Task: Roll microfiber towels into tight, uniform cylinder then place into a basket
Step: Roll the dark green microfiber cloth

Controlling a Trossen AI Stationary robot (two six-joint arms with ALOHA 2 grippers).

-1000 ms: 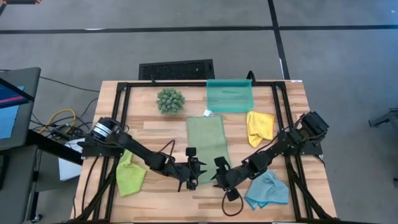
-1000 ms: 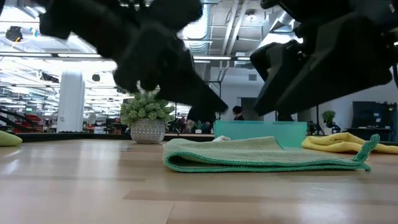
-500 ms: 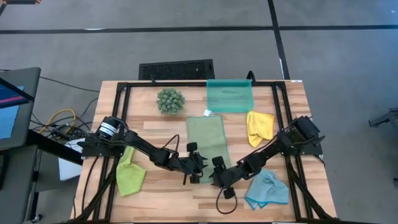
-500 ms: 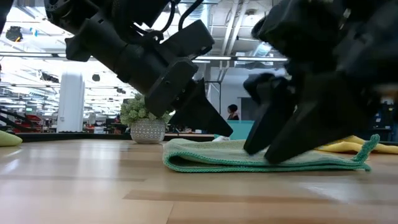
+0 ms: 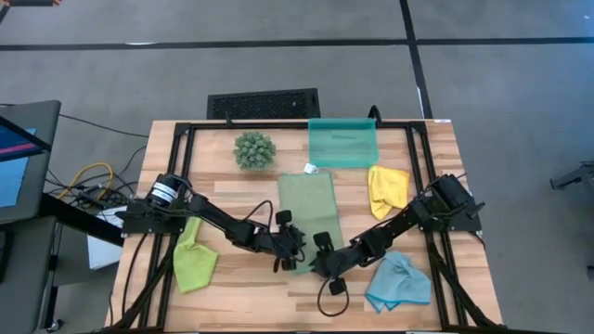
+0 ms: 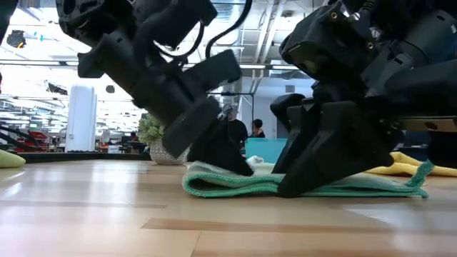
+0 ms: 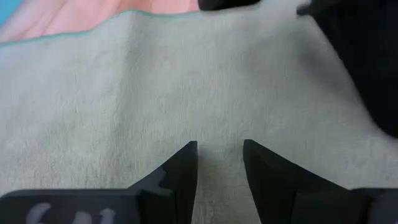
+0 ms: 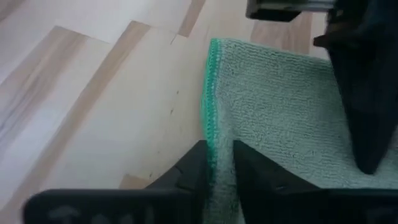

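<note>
The sage green towel (image 5: pixel 309 215) lies as a long folded strip in the table's middle, flat on the wood. My left gripper (image 5: pixel 295 249) stands open with its tips on the towel's near left part (image 7: pixel 219 149). My right gripper (image 5: pixel 321 261) is shut on the towel's near edge (image 8: pixel 213 163). The yellow towel (image 5: pixel 387 188), the lime towel (image 5: pixel 193 261) and the light blue towel (image 5: pixel 399 283) lie crumpled on the table. The teal basket (image 5: pixel 342 142) stands at the far edge. My left gripper rests both open fingertips (image 7: pixel 184 163) on the towel's top face (image 7: pixel 219 127), close to its near left corner. It comes slanting down from the table's left, and the cloth lies flat between the fingers. My right gripper has the towel's stitched near edge (image 8: pixel 212 134) between its two fingers, which lie along the hem. It comes slanting down from the right. One layer or several, I cannot tell. The towel stays on the table (image 6: pixel 214 187).
A round spiky green plant ball (image 5: pixel 254 149) stands left of the basket, and a black slotted grille (image 5: pixel 264 103) lies beyond the table's far edge. Bare wood shows at the near left (image 5: pixel 251 292). People stand in the room behind (image 6: pixel 257 128).
Both grippers have come down onto the sage green towel's near end, the left from the left, the right from the right. The right gripper's fingers, apart half a second ago, have closed on the near edge. The towel stays flat.
</note>
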